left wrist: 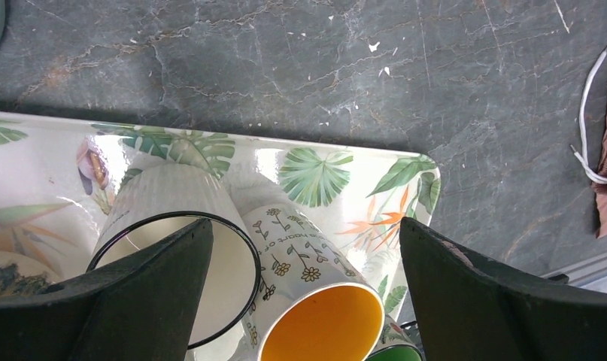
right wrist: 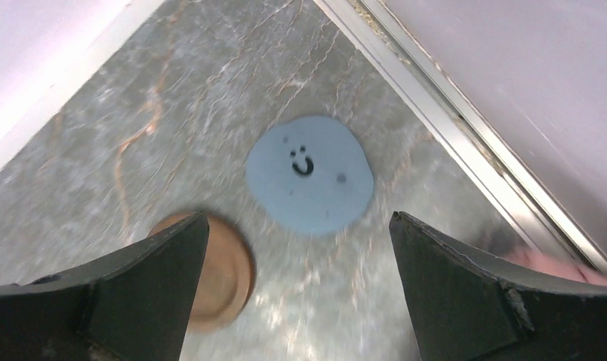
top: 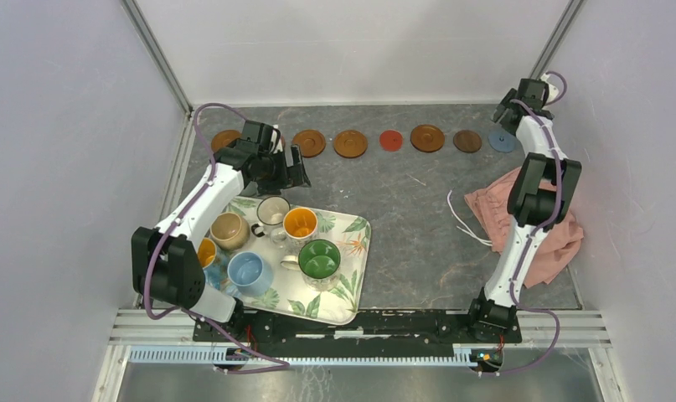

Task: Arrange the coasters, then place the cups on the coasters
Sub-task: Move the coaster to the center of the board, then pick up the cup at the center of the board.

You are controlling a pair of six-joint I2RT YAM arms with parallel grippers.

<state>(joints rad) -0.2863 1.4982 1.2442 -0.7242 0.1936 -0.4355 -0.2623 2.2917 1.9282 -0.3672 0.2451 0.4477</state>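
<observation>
Eight coasters lie in a row along the back of the table, from a brown one [top: 227, 140] half hidden by my left arm to a red one [top: 390, 140], a dark brown one [top: 467, 141] and a grey-blue one [top: 502, 141]. Several cups stand on the leaf-print tray [top: 351, 251]. My left gripper [top: 294, 173] hangs open above the tray's far edge, over the cream dark-rimmed cup [left wrist: 172, 226] and the orange-inside floral cup [left wrist: 315, 301]. My right gripper [right wrist: 300, 218] is open and empty above the grey-blue coaster [right wrist: 309, 173], which has a smiley face on it.
A pink cloth [top: 531, 226] with a white string [top: 461, 219] lies on the right. Also on the tray are a tan cup [top: 229, 230], a green-inside cup [top: 319, 260] and a light blue cup [top: 249, 272]. Enclosure walls and rails close in the back corners.
</observation>
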